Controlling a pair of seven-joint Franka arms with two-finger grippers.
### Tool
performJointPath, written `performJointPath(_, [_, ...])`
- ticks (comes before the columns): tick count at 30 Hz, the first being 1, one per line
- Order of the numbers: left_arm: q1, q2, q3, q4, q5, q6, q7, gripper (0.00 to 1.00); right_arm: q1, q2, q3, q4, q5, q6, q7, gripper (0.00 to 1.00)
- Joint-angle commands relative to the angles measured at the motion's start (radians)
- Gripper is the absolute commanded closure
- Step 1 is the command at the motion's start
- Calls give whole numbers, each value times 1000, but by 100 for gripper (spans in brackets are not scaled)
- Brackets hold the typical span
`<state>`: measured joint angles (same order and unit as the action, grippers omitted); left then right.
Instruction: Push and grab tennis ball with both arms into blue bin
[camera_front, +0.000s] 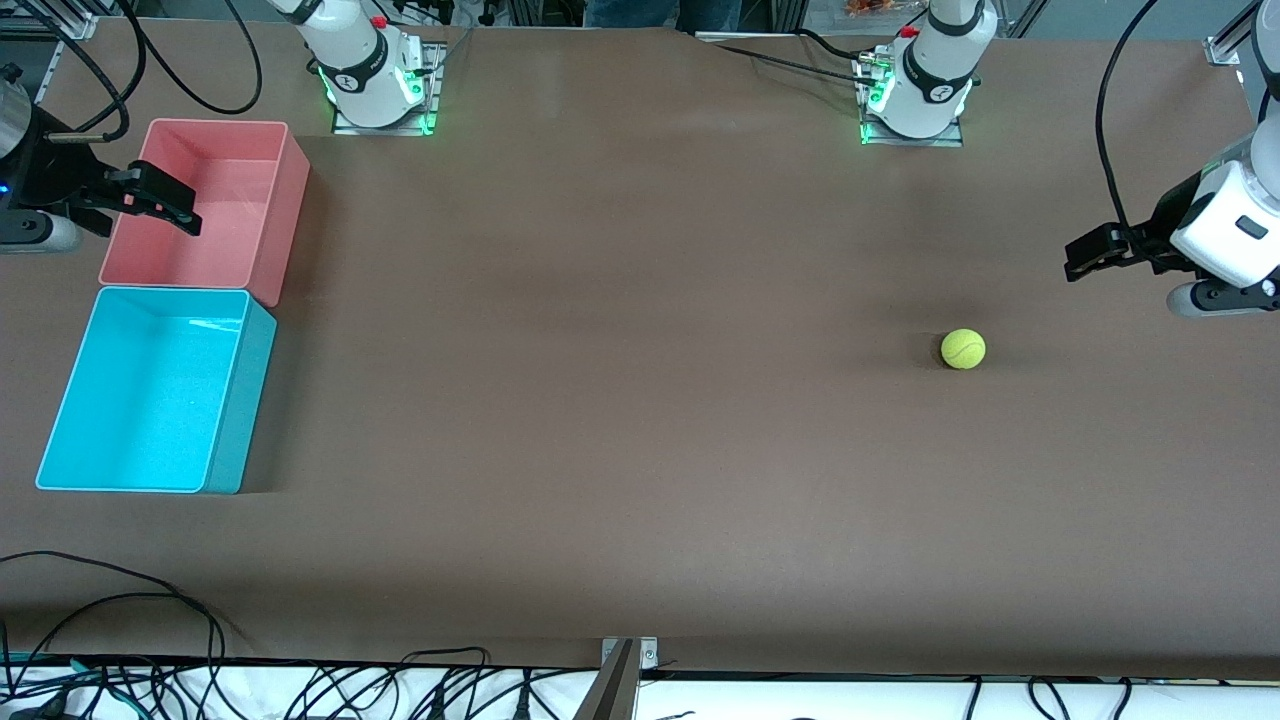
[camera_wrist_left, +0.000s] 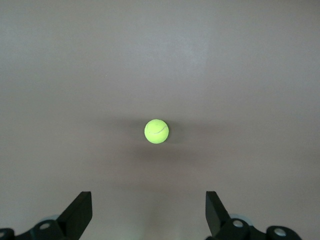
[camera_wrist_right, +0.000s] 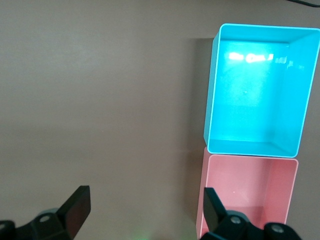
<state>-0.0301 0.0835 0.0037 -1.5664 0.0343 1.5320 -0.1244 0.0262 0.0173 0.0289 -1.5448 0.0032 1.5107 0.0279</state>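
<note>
Item: small fuzzy yellow-green tennis ball (camera_front: 963, 349), resting alone on the bare brown bench (camera_front: 640, 420) toward the left arm's end, well apart from both bins. Left claw (camera_front: 1085, 258): black, two-fingered, fingers apart and empty, held high above the bench, well away from the ball; in its wrist view the ball (camera_wrist_left: 156, 131) sits centred ahead of the spread fingers, an alignment that suits a push along the bench toward the right arm. Right claw (camera_front: 165, 203): also black, fingers apart, empty, hanging over the rim of the salmon-pink rectangular plastic bin (camera_front: 265, 200), apparently waiting to receive the ball. Bright cyan rectangular plastic bin (camera_front: 240, 400): open and empty, touching the pink bin and nearer the front camera than it, just beside the right claw. Judgement: task at its outset; the ball is not yet pushed, gripped or binned.
</note>
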Motion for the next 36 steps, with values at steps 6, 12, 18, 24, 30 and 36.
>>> performJointPath(6, [9,41,9,34,-17,-9,3,99,0,1,-3,11,-5,-3,-13,0])
performJointPath(12, [10,44,9,34,-16,-10,-18,100,0,1,-1,11,-5,-4,-13,0])
performJointPath(18, [44,42,13,34,-49,-15,-257,100,0,1,-1,11,-5,-3,-13,0])
performJointPath(24, [56,42,15,22,-86,-13,-403,100,0,1,-3,11,-5,-3,-13,0])
performJointPath(30, [96,50,15,11,-85,-10,-636,100,0,1,-1,11,-5,-4,-13,0])
performJointPath(36, [122,88,15,-14,-62,10,-892,100,1,1,-1,11,-5,-4,-13,0])
